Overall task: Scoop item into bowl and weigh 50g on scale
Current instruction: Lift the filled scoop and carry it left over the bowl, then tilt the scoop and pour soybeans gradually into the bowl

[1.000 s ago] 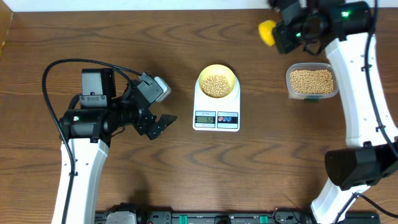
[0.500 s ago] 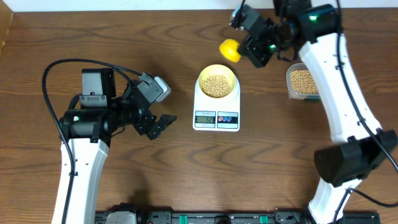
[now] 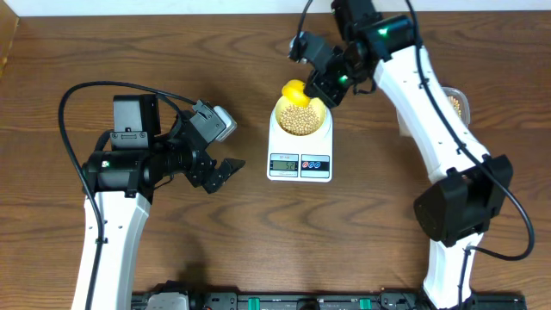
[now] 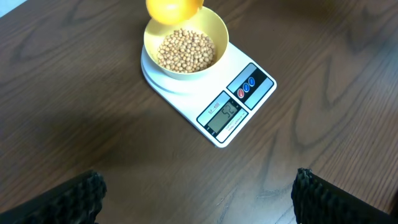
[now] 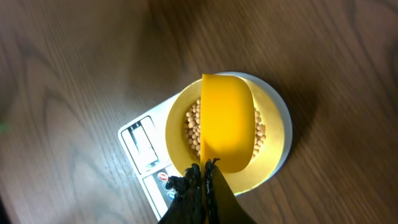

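The pale yellow-green bowl (image 3: 322,114) stands on the white scale (image 3: 300,164) and holds tan beans (image 3: 300,122). My right gripper (image 3: 324,84) is shut on the handle of a yellow scoop (image 3: 294,92), which hangs over the bowl's far rim. In the right wrist view, the gripper (image 5: 205,171) holds the scoop (image 5: 227,118) right above the beans (image 5: 193,127) and bowl (image 5: 176,140). My left gripper (image 3: 225,170) is open and empty, left of the scale. The left wrist view shows the open gripper (image 4: 199,199), bowl (image 4: 216,28), beans (image 4: 185,51), scale (image 4: 249,102) and scoop (image 4: 174,7).
The clear tub of beans (image 3: 461,103) sits at the right, mostly hidden behind my right arm. The scale's display (image 4: 222,114) is lit, with digits too blurred to read surely. A dark rail (image 3: 284,301) runs along the table's front edge.
My right arm has swung left with the scoop, from beside the clear tub to above the bowl. The left arm has not moved.
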